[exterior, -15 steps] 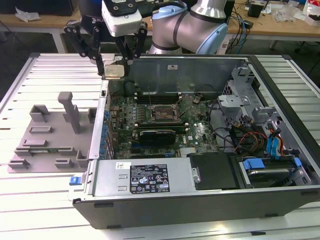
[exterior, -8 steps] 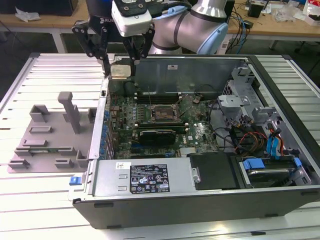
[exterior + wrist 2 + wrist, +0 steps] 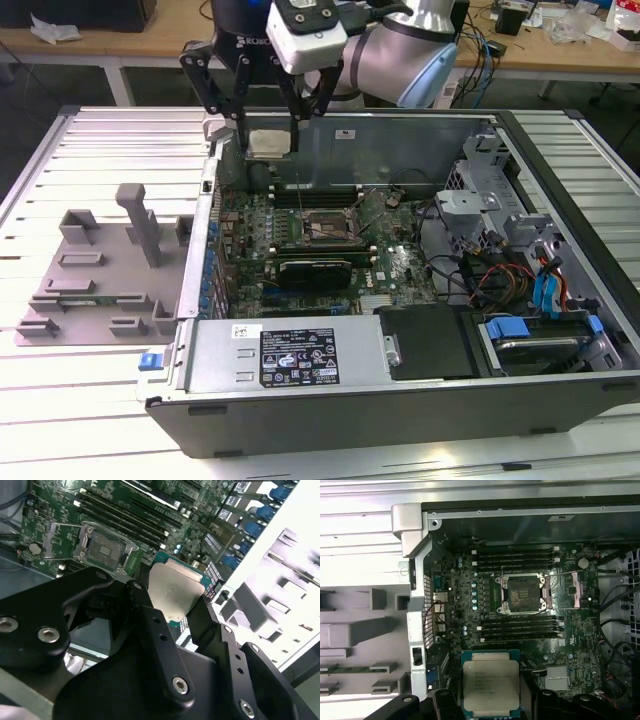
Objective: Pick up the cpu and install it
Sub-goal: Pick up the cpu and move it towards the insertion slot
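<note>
The cpu [image 3: 268, 143], a flat square chip with a silver top plate, hangs in the air above the back left corner of the open computer case. My gripper [image 3: 268, 148] is shut on the cpu, one black finger on each side. In both wrist views the cpu [image 3: 490, 686] [image 3: 176, 591] sits between the dark fingers [image 3: 150, 625]. The empty cpu socket [image 3: 325, 229] [image 3: 522, 593] [image 3: 102, 550] lies open on the green motherboard [image 3: 395, 262], lower and further into the case than the chip.
The case's metal back wall [image 3: 400, 140] stands just behind the gripper. A grey fixture tray [image 3: 100, 265] with upright posts lies outside the case on the exterior view's left. A black card [image 3: 315, 268], a power supply [image 3: 290, 350] and drive bays [image 3: 530, 300] fill the case.
</note>
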Tool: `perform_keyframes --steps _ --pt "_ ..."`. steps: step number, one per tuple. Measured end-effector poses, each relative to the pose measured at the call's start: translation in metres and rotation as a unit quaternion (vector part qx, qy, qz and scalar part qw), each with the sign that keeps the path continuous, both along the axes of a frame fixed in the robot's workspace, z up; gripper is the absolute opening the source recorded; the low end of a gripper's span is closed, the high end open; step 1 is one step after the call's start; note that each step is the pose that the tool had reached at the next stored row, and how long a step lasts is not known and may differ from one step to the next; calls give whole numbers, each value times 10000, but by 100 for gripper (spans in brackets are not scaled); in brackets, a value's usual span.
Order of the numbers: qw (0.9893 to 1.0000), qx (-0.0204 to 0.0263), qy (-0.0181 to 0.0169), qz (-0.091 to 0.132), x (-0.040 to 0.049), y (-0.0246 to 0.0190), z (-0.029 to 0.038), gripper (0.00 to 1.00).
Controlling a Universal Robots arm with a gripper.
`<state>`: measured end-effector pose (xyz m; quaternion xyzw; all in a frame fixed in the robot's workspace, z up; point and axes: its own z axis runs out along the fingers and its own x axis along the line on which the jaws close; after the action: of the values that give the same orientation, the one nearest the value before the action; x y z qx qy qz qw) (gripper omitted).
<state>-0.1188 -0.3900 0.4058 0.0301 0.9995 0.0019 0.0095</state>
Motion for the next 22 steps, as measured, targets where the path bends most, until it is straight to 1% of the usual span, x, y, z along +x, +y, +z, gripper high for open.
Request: perform_keyframes --steps 3,6,10,12,13,15,19,22 --pt "10000 0 0 1 89 -1 0 55" --pt "10000 0 0 0 145 -1 0 55" --pt "10000 0 0 1 148 -1 -1 55" --pt "10000 0 1 0 175 0 -7 55" --pt "10000 0 0 1 212 -1 -15 55" --pt "10000 0 0 1 249 -1 -23 55" --pt "10000 0 4 1 350 -1 -47 55" --pt "10000 1 5 0 397 -1 -78 55"
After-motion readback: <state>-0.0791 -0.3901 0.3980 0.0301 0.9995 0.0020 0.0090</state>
